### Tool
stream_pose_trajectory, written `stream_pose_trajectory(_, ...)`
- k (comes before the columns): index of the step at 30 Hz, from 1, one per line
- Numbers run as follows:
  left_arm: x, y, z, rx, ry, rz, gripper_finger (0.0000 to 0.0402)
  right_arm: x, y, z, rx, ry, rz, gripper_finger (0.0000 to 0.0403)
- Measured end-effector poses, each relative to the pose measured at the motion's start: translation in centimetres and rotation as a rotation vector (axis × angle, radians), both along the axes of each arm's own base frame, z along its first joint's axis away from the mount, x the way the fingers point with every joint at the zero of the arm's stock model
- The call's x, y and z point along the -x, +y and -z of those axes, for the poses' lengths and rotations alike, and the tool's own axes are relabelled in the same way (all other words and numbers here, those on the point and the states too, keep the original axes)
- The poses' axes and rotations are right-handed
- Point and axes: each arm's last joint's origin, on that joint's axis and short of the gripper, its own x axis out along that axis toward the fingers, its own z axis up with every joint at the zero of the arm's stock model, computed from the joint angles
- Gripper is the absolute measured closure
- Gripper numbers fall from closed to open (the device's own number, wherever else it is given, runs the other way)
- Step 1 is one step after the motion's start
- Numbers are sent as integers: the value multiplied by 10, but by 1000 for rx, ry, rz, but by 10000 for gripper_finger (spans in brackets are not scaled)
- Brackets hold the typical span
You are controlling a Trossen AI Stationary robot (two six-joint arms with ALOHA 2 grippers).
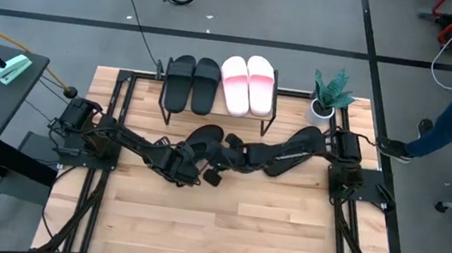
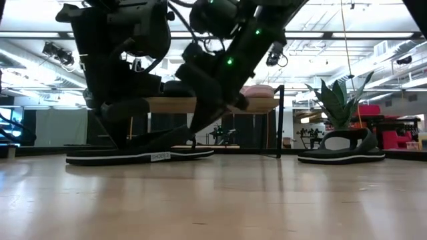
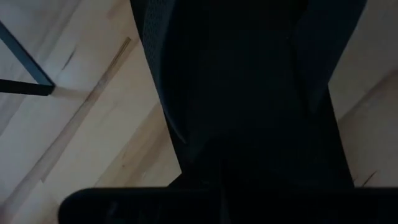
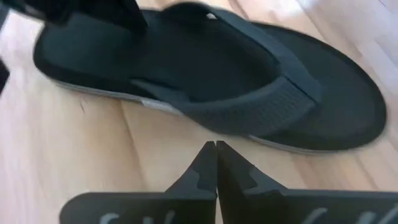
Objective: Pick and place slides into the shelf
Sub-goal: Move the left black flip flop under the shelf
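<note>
Both arms meet over a black slide near the tabletop centre, in front of the shelf.

The shelf [image 1: 223, 81] stands at the far edge of the tabletop [image 1: 222, 230]; on it lie two black slides [image 1: 191, 83] and two pale pink slides [image 1: 247, 84], side by side. Just in front of the shelf a black slide [image 4: 205, 68] lies flat on the wood. Right tool [image 4: 216, 163]: fingers pressed together, holding nothing, tips just beside that slide's edge. Left tool [image 1: 188, 171]: shut, w/ the black slide filling its wrist view; a grip on it cannot be told. Another black slide [image 2: 341, 156] lies flat near the potted plant [image 1: 330, 94] at the far right corner.
</note>
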Motion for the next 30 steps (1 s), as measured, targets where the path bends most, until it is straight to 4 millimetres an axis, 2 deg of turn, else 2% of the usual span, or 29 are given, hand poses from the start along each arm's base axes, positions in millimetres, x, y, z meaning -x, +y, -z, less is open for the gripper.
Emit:
stream_pose_trajectory(7,-1,0,0,4,-2,20,396,-7,-13,7,16,-30,5,403)
stream_pose_trajectory(16,-4,1,0,13,-18,44,392,-14,-46,-1,81,-136,76,403)
stream_pose_trajectory(20,-5,0,-1,12,-17,65,398,-16,-51,-2,102,-142,23,403)
stream_pose_trajectory(24,-6,-6,-7,12,-10,82,392,-14,-41,-2,117,-102,-70,403)
stream_pose_trajectory(30,-13,-37,-35,27,-93,153,398,-11,4,-2,212,-47,-196,403)
